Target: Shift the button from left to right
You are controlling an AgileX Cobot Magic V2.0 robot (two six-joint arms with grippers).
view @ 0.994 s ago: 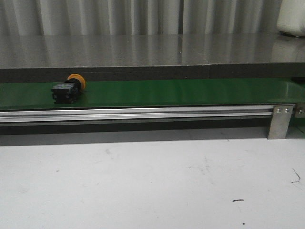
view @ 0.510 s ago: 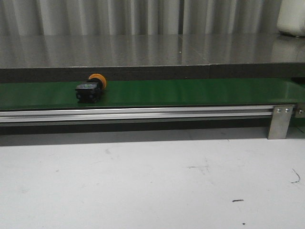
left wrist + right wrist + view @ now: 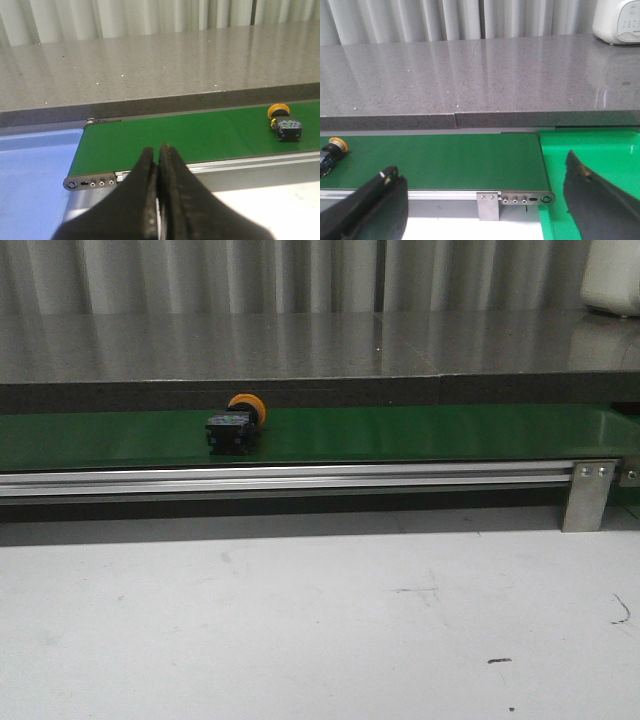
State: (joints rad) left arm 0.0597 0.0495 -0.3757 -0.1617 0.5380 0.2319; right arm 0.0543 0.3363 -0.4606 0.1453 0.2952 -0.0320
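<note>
The button (image 3: 234, 426), a black boxy body with a round orange-yellow cap, lies on its side on the green belt (image 3: 420, 432), left of the belt's middle. It also shows in the left wrist view (image 3: 285, 124) and at the edge of the right wrist view (image 3: 330, 152). My left gripper (image 3: 159, 148) is shut and empty, over the belt's left end, well away from the button. My right gripper (image 3: 480, 172) is open and empty, near the belt's right end. Neither gripper shows in the front view.
An aluminium rail (image 3: 300, 478) runs along the belt's front, with a metal bracket (image 3: 588, 494). A blue tray (image 3: 35, 165) lies past the belt's left end, a green tray (image 3: 600, 150) past its right end. A grey counter (image 3: 300, 345) stands behind, with a white appliance (image 3: 612, 275).
The button has travelled to the right along the belt, from far left towards the middle. No gripper touched it.
</note>
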